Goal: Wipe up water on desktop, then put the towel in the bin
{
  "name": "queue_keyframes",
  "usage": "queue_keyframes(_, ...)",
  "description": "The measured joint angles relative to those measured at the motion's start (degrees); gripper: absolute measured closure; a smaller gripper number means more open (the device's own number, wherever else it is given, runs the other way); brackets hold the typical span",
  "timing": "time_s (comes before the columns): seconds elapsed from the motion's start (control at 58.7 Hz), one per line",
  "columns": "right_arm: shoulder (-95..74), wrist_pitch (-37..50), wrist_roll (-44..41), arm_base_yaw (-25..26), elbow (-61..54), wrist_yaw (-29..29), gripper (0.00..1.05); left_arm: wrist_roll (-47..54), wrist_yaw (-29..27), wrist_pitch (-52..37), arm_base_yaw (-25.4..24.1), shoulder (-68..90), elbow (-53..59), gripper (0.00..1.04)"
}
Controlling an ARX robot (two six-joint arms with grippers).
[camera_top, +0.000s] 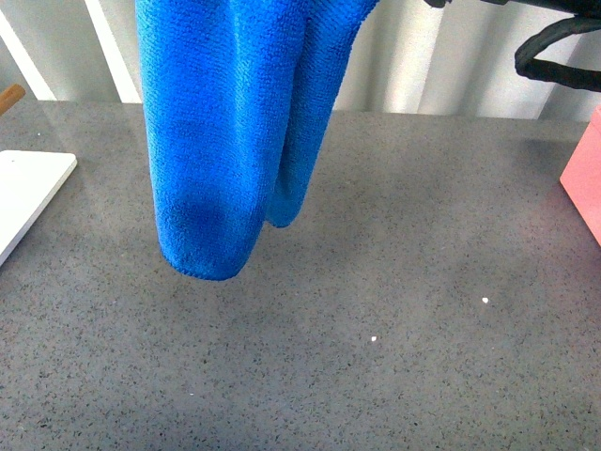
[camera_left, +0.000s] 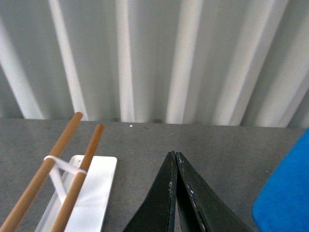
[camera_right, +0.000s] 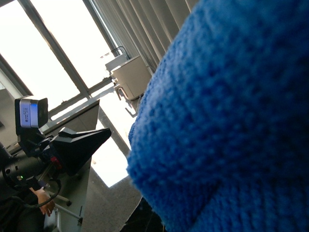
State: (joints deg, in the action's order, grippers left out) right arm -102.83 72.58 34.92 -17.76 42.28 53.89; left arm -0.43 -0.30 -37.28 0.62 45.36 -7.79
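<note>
A white board (camera_top: 28,193) lies at the left edge of the front view, on the table (camera_top: 404,338). Just right of it the towel (camera_top: 230,132) hangs from the top of the frame in long blue folds. A pink object (camera_top: 587,183) sits at the right edge. The left hand (camera_left: 174,155) has its fingers pressed together, holding nothing. The right hand is closed on the cloth, holding it.

The towel (camera_top: 230,122) hangs above the tabletop (camera_top: 394,282), left of centre. A board (camera_top: 28,193) bearing two rods (camera_left: 76,182) lies far left, another object (camera_top: 587,178) far right, a ribbed wall (camera_top: 441,56) behind.
</note>
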Motion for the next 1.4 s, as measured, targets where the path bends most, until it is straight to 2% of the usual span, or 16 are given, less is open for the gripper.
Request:
queue_keyframes(0.562, 1.0, 0.2, -0.1, 1.3, -1.5, -0.4, 1.01, 0.0, 0.3, 9.3, -0.5, -14.6, 5.4, 1.01)
queue_keyframes(0.681, 1.0, 0.3, -0.2, 1.3, -1.9, -0.5, 1.01, 0.0, 0.3, 8.7, -0.5, -16.6, 6.5, 1.01)
queue_keyframes(1.397, 1.0, -1.5, -1.3, 1.6, -3.4, -0.9, 1.01, 0.0, 0.3, 24.1, -0.5, -32.5, 6.5, 1.01)
